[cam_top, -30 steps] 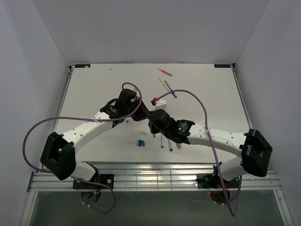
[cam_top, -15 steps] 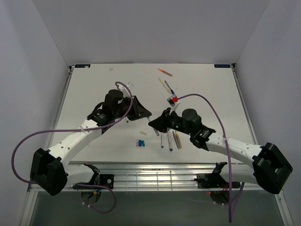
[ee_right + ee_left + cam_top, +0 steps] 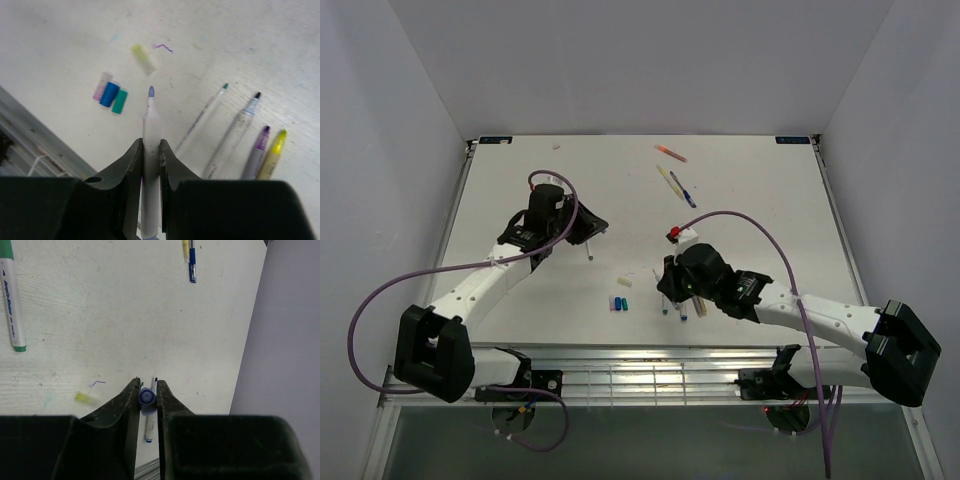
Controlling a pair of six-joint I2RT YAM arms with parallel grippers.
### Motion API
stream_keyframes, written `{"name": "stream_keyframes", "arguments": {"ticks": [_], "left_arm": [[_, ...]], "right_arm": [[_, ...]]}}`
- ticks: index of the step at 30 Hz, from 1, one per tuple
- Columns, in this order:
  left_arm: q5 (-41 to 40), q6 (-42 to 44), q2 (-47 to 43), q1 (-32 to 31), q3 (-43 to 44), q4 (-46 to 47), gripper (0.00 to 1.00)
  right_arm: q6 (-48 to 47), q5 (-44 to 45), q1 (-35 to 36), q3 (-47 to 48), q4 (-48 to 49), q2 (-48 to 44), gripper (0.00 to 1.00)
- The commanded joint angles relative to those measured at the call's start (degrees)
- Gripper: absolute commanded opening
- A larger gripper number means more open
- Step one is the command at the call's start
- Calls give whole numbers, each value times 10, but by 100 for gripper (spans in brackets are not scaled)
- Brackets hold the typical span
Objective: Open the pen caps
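Observation:
My left gripper (image 3: 147, 382) is shut on a blue-purple pen cap (image 3: 147, 397), held above the table at centre left (image 3: 594, 236). A white pen (image 3: 151, 131) with a bare blue-purple tip sticks out forward from my right gripper (image 3: 151, 142), which is shut on its barrel; in the top view that gripper (image 3: 666, 286) is near the table's front centre. Purple (image 3: 101, 86), blue (image 3: 109, 94) and teal (image 3: 119, 101) caps lie side by side on the table, left of the held pen. A pale yellow cap (image 3: 142, 58) lies apart beyond them.
Several uncapped pens (image 3: 235, 131) lie in a row right of my right gripper. An orange pen (image 3: 670, 152), a yellow pen (image 3: 666, 179) and a blue pen (image 3: 682, 190) lie further back. A green-ended pen (image 3: 11, 295) lies at the left in the left wrist view. The metal front rail (image 3: 640, 372) borders the table.
The two grippers, close together at the table's centre a second ago, have pulled apart. The left went left with the cap; the right went toward the front edge with the pen.

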Motion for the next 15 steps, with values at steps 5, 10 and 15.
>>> {"name": "stream_keyframes", "arguments": {"ticks": [5,10,15], "left_arm": [[9,35,32,-1,35,-39,0],[-19,102,-24,-1,-51,-60,0],[4,106,-74,-1,-150,-48,0]], "right_arm": [[8,70,-73,-10,-78,-30,8],[12,14,-159,-46,-78,-49,8],[3,-28,-221,-75,-78,-48,8]]}}
